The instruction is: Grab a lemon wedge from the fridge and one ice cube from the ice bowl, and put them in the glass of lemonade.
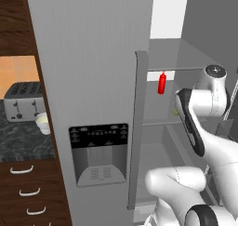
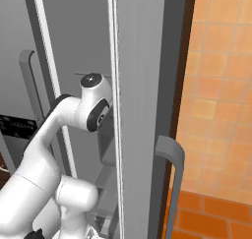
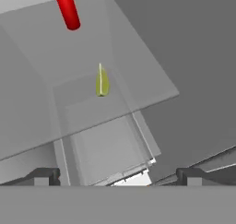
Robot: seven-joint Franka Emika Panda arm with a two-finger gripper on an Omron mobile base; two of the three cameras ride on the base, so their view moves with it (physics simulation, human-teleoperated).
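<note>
Dark fingertips of the jaws (image 3: 118, 174) stand spread wide at the bottom of the hand view, holding nothing. Beyond them, mid-frame, the tiny yellow-green lemon wedge (image 3: 102, 81) lies on a see-through shelf inside the tall grey steel fridge (image 1: 93, 57), below a slim red bottle (image 3: 67, 8). Judging by this, nothing is picked yet. Far left in the left base view, the small whitish glass of lemonade (image 1: 42, 122) waits on the dark speckled surface (image 1: 18, 141) by a silver toaster (image 1: 23, 101).

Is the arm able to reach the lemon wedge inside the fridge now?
Probably yes. The fridge door stands open, the jaws are open, and the lemon wedge lies on a shelf straight ahead with nothing between. The red bottle stands off to one side.
</note>
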